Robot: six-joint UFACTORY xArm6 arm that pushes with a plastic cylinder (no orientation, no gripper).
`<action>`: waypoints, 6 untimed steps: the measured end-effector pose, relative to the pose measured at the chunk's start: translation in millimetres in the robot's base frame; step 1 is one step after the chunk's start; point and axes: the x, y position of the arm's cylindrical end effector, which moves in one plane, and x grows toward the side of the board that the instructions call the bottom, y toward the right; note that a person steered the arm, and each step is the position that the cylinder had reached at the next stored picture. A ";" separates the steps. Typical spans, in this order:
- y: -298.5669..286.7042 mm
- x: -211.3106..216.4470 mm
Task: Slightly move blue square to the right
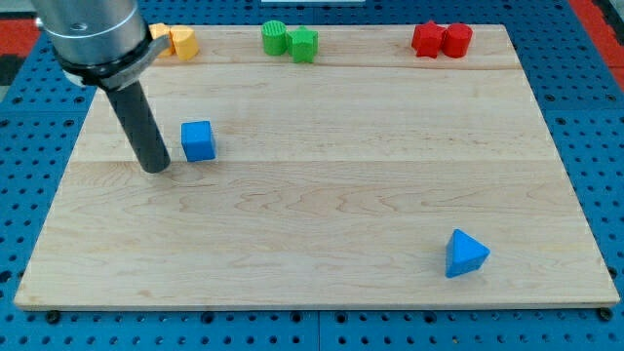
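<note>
Nearest the camera, toward the view's bottom right: blue triangle (466, 254), alone on the desk (322, 224), well apart from everything else and no part of the job.

Further back, on the view's left: blue square (198, 141), flat on the wood, nothing touching it. Just beside it, on its left: my tip (156, 168), down at the desk surface, a narrow strip of bare wood showing between rod and block. No contact visible yet.

No jaws on this arm, only a plain dark rod, so nothing to open, close or hold.

Farthest back, along the view's top edge: yellow blocks (175, 41) partly hidden behind the arm's grey body at the left, shapes hard to make out; two green blocks (291, 41) touching each other near the middle; two red blocks (442, 40) touching each other toward the right.

Progress, judged from this layout: approach apparently done, tip lined up on the correct side for a rightward push, though sitting a little nearer the camera than the block's middle. Push itself probably not started. Left to do: close the small gap, nudge the square a short way toward the view's right, then stop early. Open wood on its right, so nothing in the path.
</note>
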 end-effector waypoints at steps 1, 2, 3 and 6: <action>-18.5 -0.1; -33.7 -0.1; -37.0 -9.7; -38.5 -22.1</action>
